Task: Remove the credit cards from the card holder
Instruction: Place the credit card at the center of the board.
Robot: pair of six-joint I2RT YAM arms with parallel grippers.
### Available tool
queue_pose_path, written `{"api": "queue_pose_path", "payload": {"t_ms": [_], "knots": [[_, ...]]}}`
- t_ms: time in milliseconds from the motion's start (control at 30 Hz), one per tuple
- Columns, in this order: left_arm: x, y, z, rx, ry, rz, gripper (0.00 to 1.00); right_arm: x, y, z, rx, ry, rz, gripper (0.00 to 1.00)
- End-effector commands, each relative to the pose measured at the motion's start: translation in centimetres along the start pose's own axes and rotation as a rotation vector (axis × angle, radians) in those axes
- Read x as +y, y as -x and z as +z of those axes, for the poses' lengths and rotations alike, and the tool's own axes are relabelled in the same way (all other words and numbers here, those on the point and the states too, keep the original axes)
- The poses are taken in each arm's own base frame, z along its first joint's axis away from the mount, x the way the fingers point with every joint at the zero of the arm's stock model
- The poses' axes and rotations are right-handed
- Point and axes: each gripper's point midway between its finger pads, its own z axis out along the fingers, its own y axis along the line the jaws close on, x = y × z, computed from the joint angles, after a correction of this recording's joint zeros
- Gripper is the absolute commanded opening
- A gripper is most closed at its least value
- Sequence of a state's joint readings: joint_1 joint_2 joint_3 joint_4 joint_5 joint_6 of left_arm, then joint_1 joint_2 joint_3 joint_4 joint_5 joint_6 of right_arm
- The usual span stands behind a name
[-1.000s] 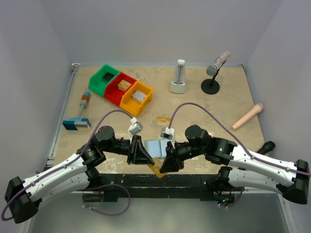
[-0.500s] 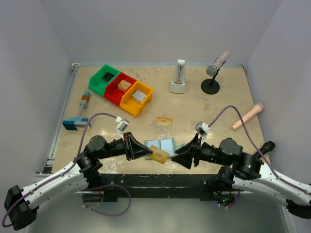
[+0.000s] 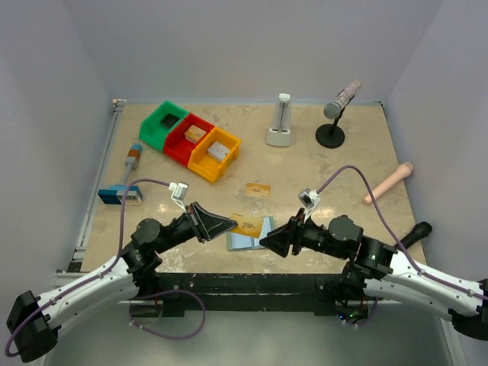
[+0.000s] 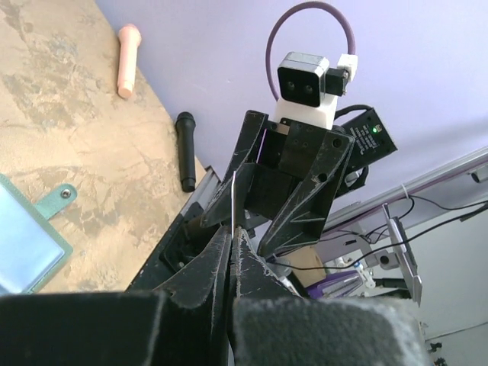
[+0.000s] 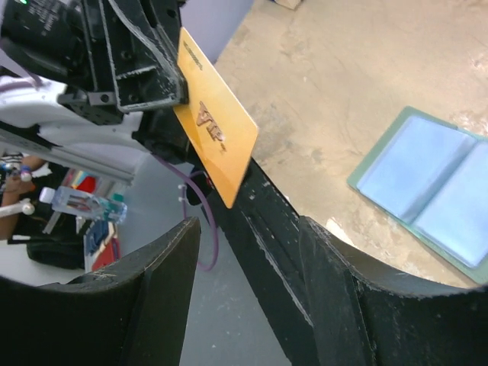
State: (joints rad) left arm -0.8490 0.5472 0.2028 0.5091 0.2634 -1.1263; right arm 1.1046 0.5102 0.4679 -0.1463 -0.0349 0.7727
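Orange-gold card [image 5: 217, 130] clenched in left gripper [image 3: 232, 223], held clear of card holder [image 3: 242, 242] below; right gripper [image 3: 264, 242] released, perhaps awaiting handover.

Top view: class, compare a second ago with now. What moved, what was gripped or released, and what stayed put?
The right gripper opened and shifted away from the near edge, leaving the orange-gold card to the left gripper, which is shut on it and has carried it away from the near edge. The card holder, the other card on the table and the bins stayed put.
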Motion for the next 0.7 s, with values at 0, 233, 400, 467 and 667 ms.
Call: {"api": "queue_pose_path", "payload": {"t_ms": [0, 233, 400, 467, 667], "knots": [[-1.0, 1.1, 0.0, -0.059, -0.039, -0.008, 0.00, 2.1, 2.5, 0.6, -0.133, 0.103, 0.041, 0.58], [-1.1, 1.2, -0.1, -0.063, -0.052, -0.013, 0.00, 3.1, 2.8, 1.1, -0.134, 0.147, 0.045, 0.56], [-1.3, 1.1, -0.1, -0.063, -0.064, -0.017, 0.00, 3.4, 3.0, 1.2, -0.155, 0.178, 0.072, 0.54], [-1.3, 1.1, -0.1, -0.062, -0.068, -0.017, 0.00, 3.5, 3.0, 1.3, -0.156, 0.184, 0.078, 0.52], [-1.5, 1.2, -0.2, -0.066, -0.079, -0.014, 0.00, 3.6, 2.9, 1.6, -0.157, 0.197, 0.102, 0.49]]}}
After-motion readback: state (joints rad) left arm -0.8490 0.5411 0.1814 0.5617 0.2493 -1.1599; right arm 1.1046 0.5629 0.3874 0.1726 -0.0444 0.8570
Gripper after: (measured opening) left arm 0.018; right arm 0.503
